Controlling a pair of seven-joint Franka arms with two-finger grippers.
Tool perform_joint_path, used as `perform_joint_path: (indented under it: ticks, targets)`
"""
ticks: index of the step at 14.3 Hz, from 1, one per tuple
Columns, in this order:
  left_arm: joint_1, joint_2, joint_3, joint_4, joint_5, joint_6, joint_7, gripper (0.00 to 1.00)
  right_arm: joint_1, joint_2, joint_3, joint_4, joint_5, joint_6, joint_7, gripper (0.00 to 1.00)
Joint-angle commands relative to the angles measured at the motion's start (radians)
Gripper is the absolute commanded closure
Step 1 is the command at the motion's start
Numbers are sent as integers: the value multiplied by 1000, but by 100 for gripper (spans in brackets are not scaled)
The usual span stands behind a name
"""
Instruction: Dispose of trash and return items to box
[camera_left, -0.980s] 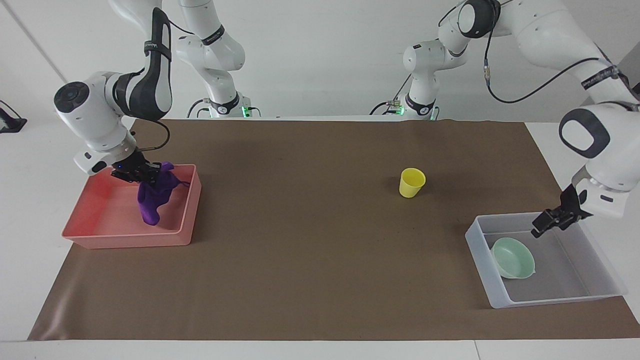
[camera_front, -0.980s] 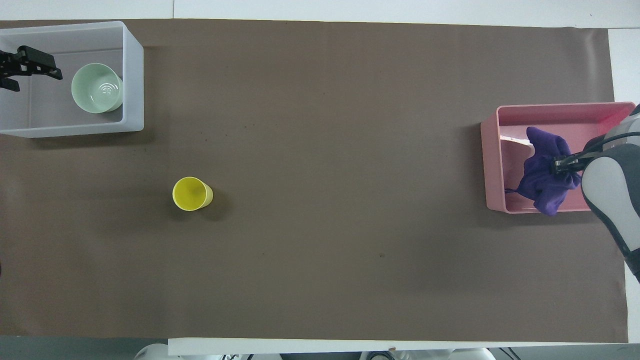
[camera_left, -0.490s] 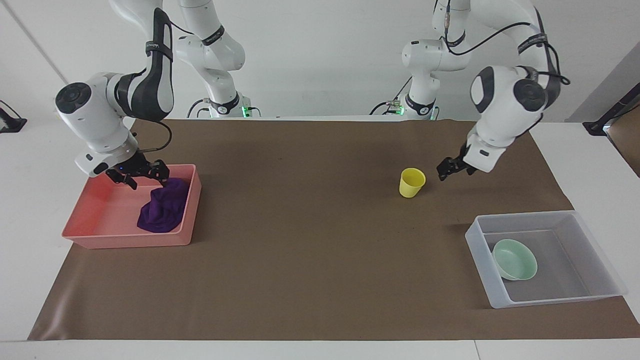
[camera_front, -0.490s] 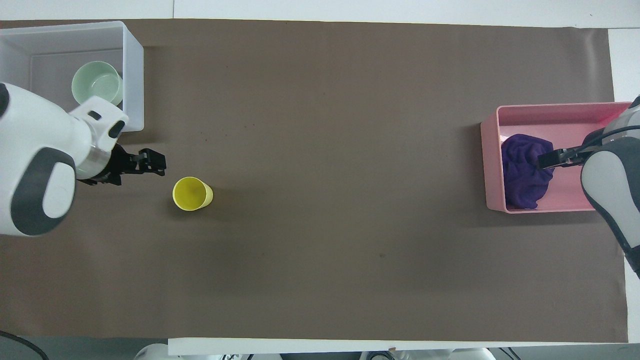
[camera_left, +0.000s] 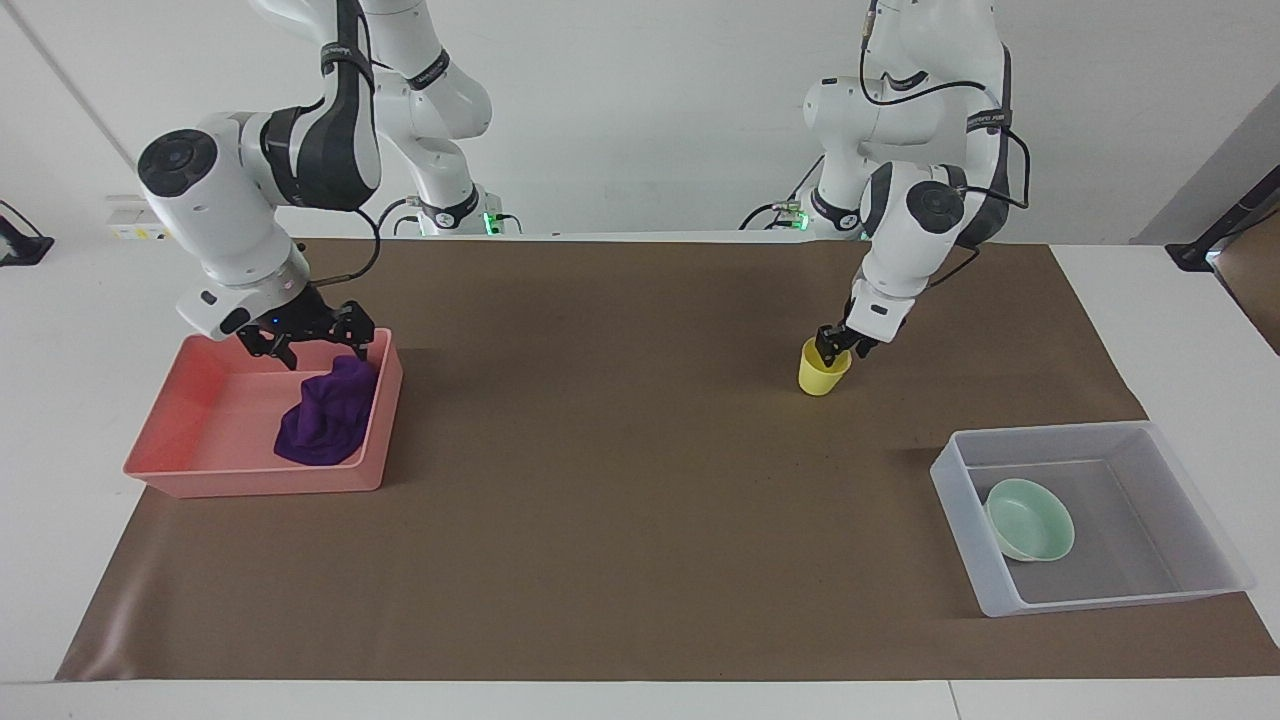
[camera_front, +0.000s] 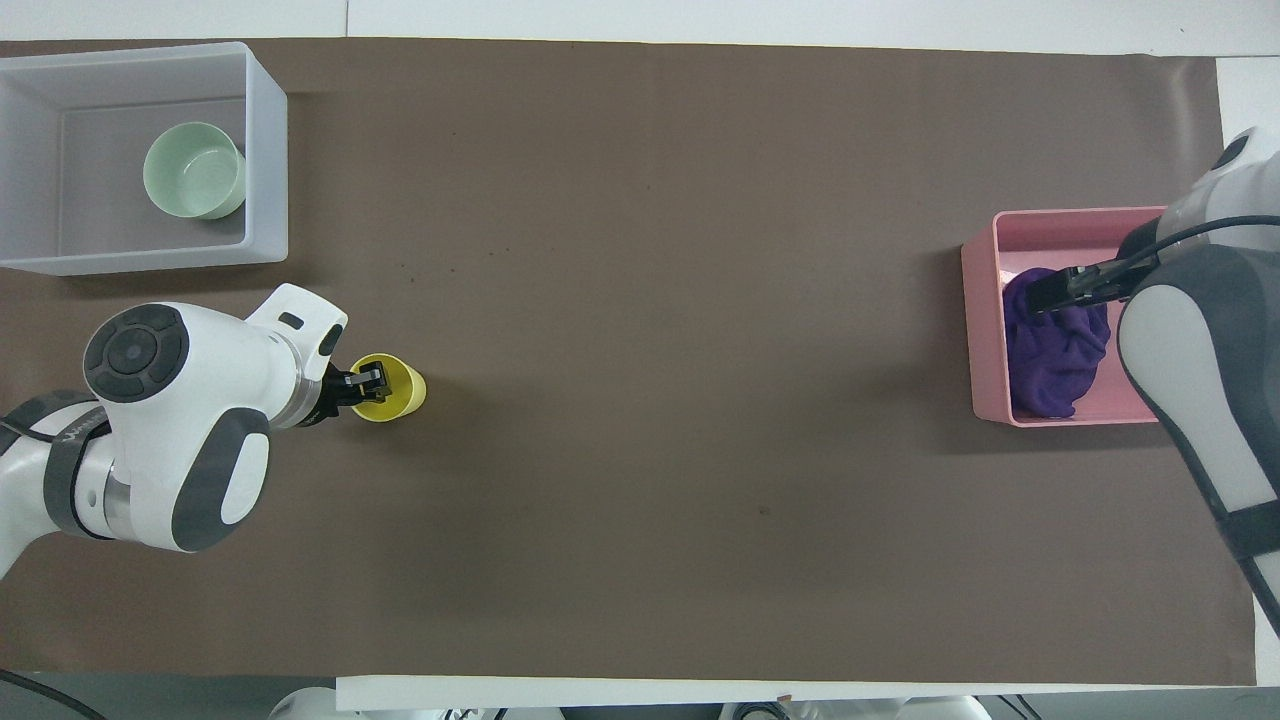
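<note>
The purple cloth (camera_left: 328, 418) lies bunched in the pink tray (camera_left: 210, 470), at the tray's end toward the table's middle; it also shows in the overhead view (camera_front: 1055, 350). My right gripper (camera_left: 312, 345) hangs open and empty just above the cloth, also seen from overhead (camera_front: 1065, 287). The yellow cup (camera_left: 823, 372) stands upright on the brown mat. My left gripper (camera_left: 838, 344) is down at the cup's rim, on the side toward the left arm's end (camera_front: 368, 384). The mint-green bowl (camera_left: 1030, 518) sits in the clear-grey box (camera_left: 1120, 600).
The brown mat (camera_left: 620, 520) covers the table. The box (camera_front: 265, 150) stands at the left arm's end and the pink tray (camera_front: 985, 300) at the right arm's end. Bare mat lies between the cup (camera_front: 400, 392) and the box.
My right gripper let the cloth drop into the pink tray and rose a little. My left gripper left the box, swung over the mat and came down at the cup's rim.
</note>
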Motion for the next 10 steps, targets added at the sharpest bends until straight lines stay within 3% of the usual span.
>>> perform_joint_path:
  ticks: [1,4,5,7,9,10]
  targets:
    - [-16,-15,18,-19,0,22,-17,100,32,10,0,108,18,-127,20,1]
    - [-8,-12,20,-8,0,16,-23,100,31,10,0,260,14,-321,20,0]
    - [3,-6,23,41,0,18,-17,100,23,10,-1,305,14,-376,20,0]
    - [103,59,24,259,1,-54,-8,100,20,5,-4,368,8,-465,19,0]
    - [191,188,24,534,1,-158,6,100,17,-37,-7,351,4,-478,16,0]
    - [251,228,26,608,1,-159,10,100,8,-51,-10,328,5,-487,12,0]
